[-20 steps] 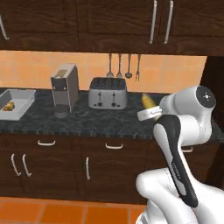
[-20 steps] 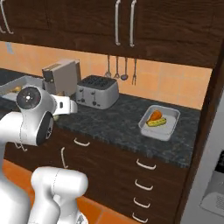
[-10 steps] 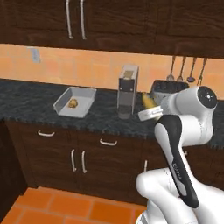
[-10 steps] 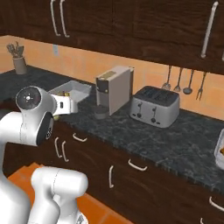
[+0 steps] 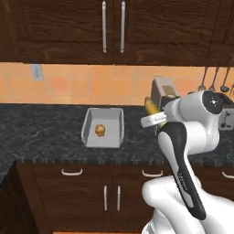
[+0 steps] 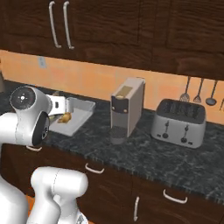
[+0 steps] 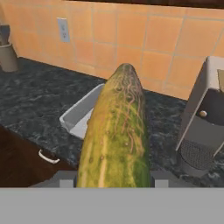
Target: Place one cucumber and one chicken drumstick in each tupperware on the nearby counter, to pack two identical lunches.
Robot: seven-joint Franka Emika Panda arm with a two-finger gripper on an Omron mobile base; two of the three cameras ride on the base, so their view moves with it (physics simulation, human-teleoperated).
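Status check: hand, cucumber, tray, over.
Hand shut on cucumber. Tupperware ahead on counter, drumstick inside. Coffee machine beside it.

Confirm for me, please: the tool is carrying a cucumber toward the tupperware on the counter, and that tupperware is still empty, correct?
Not quite: the tupperware is not empty. The left base view shows a chicken drumstick already lying in it. The rest holds: the tool carries a cucumber, seen in the hand view, above the counter.

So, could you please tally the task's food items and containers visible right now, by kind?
cucumber: 1, held in the gripper
chicken drumstick: 1, lying in the tupperware
tupperware: 1, on the counter
Total: 3
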